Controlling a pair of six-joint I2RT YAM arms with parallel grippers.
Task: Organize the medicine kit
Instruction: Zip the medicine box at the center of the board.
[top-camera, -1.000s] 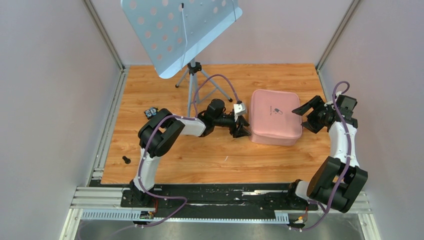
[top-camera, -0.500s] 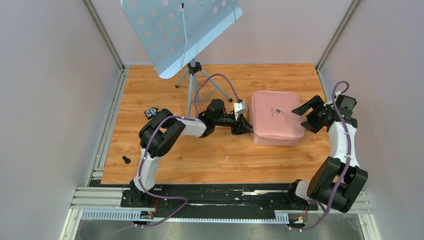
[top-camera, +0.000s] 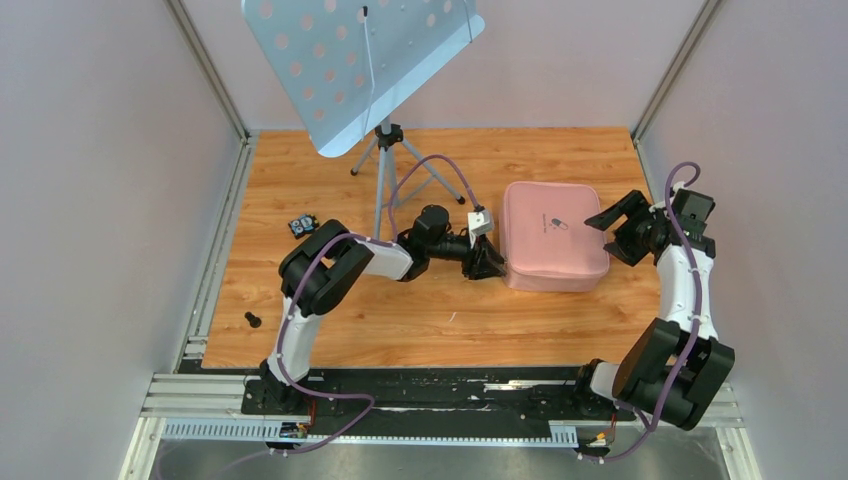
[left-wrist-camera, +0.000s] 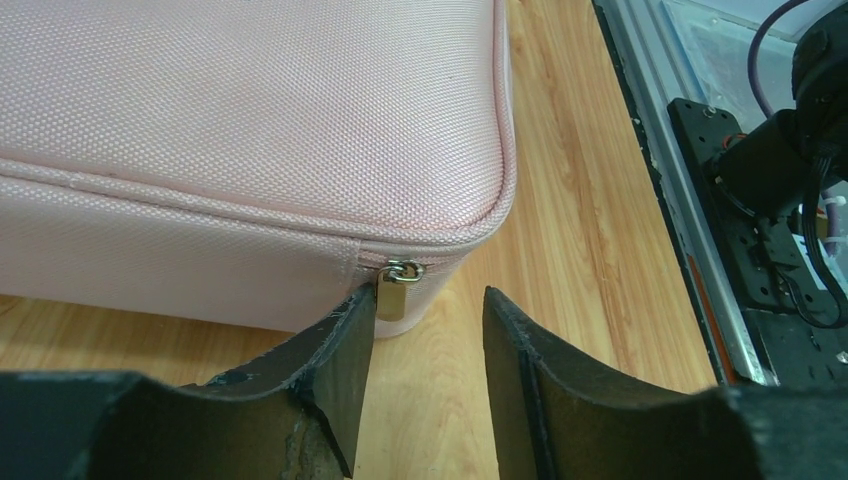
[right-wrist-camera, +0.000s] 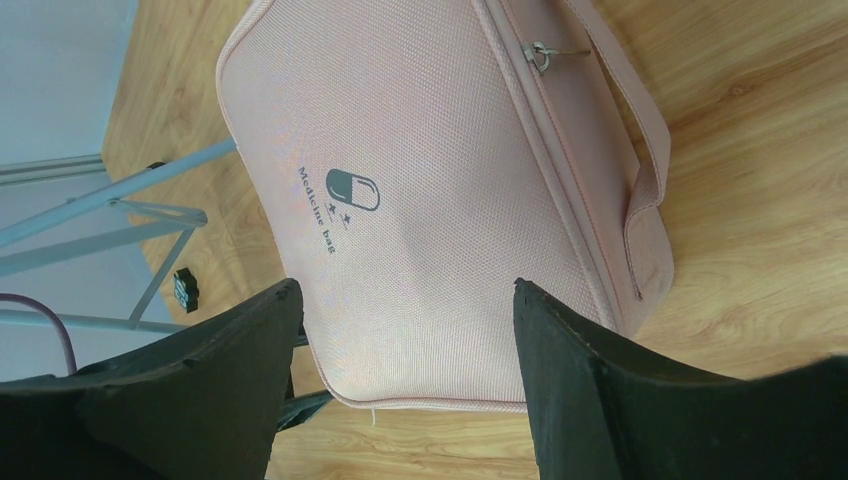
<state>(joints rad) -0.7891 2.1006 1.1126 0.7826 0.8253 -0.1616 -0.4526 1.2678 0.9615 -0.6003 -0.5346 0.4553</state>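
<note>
lying flat and zipped shut, the pink medicine kit (top-camera: 555, 235) sat toward three o'clock from the middle of the wooden worktop (top-camera: 300, 300), lid up with its pill logo (right-wrist-camera: 352, 190) showing. the left end effector (left-wrist-camera: 425, 310) was at the kit's eight o'clock corner, released, its jaws parted with a clear gap; the brass zipper pull (left-wrist-camera: 392, 296) hung right at the tip of one finger (left-wrist-camera: 350, 330), not pinched. the right end effector (top-camera: 603, 232) hovered at the kit's three o'clock edge, released and spread wide, grasping nothing. a second zipper pull (right-wrist-camera: 540, 55) lay on the side seam near the carry strap (right-wrist-camera: 650, 180). a music stand (top-camera: 360, 60) stood at the worktop's eleven o'clock.
</note>
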